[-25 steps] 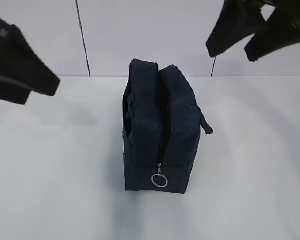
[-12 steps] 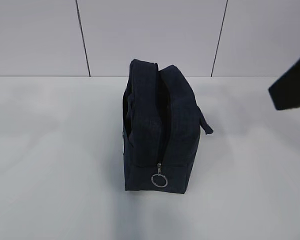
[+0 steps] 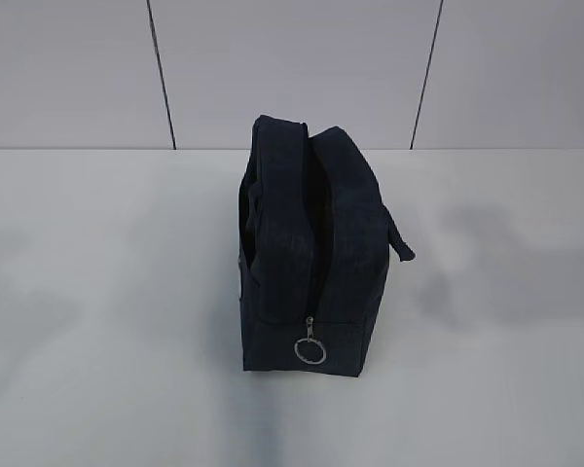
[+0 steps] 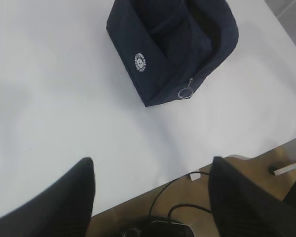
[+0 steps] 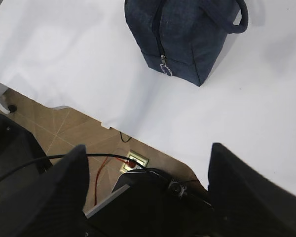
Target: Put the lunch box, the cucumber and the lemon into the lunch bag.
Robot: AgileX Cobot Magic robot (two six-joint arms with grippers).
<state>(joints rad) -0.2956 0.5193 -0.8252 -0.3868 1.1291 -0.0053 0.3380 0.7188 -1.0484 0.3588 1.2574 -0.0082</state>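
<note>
The lunch bag [image 3: 311, 251] is standing upright on the white table [image 3: 107, 321], zipper open. I am holding my left gripper [image 4: 150, 197] and right gripper [image 5: 145, 192] high w/ fingers wide apart, both empty.

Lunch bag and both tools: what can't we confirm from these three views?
- Bag contents: the interior is dark in the exterior view, and the left wrist view's top edge cuts it off. Lunch box, cucumber and lemon appear nowhere.
- Bag logo: too small to read in the left wrist view.
- Left tool and right tool: fingers spread and empty, bottom edge cuts them off; neither shows in the exterior view.
</note>
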